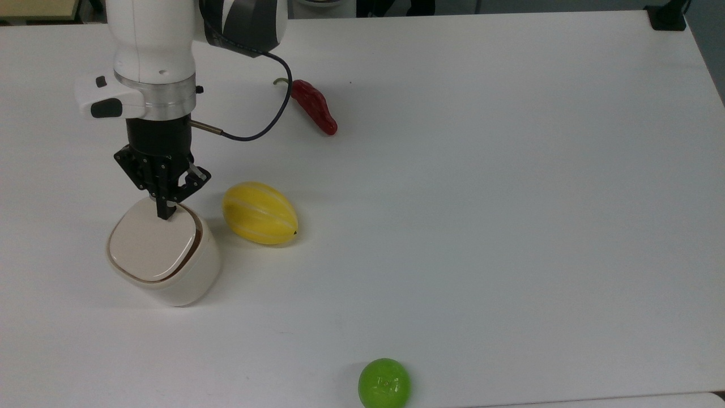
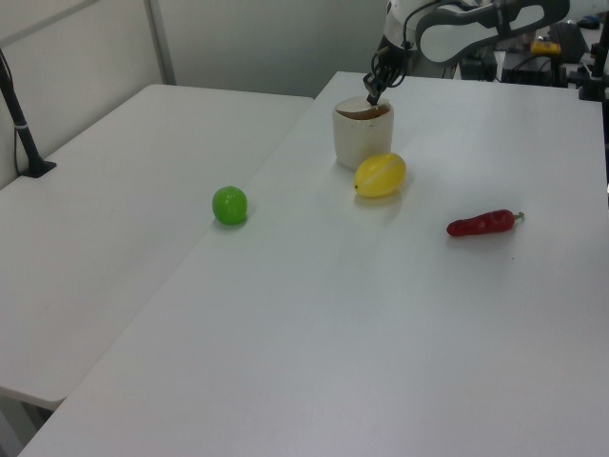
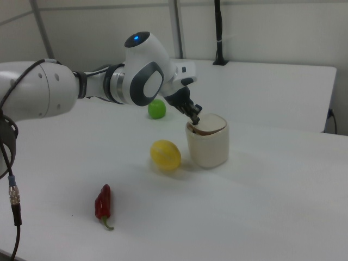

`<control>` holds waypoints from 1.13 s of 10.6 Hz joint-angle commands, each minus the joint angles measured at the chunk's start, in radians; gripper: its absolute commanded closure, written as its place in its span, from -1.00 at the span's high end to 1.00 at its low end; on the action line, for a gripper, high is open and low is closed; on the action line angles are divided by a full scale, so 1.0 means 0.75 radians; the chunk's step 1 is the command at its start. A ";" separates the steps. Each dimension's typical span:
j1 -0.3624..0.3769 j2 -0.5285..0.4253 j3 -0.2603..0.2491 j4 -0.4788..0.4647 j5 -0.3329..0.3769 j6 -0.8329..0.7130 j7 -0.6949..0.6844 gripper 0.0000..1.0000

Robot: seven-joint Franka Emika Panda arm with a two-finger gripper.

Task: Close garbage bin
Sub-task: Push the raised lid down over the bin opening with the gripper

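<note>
The jaws are pressed together, tip down on the far edge of the lid (image 1: 152,245) of the bin (image 1: 187,280), which is still tilted and slightly ajar. The bin stands on the white worktop (image 1: 481,215) directly beneath the jaws. Just beside the jaws, to the top view's right, lies the yellow melon (image 1: 259,213), close to the bin. The red chilli (image 1: 314,106) lies farther off behind, and the green ball (image 1: 384,383) lies well away near the worktop's front edge.
</note>
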 commanded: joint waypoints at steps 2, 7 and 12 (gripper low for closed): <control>0.013 -0.010 -0.008 -0.024 -0.035 -0.028 0.006 -1.00; 0.013 0.009 -0.008 -0.032 -0.035 -0.020 0.010 -1.00; 0.017 0.029 -0.008 -0.049 -0.035 -0.016 0.010 -1.00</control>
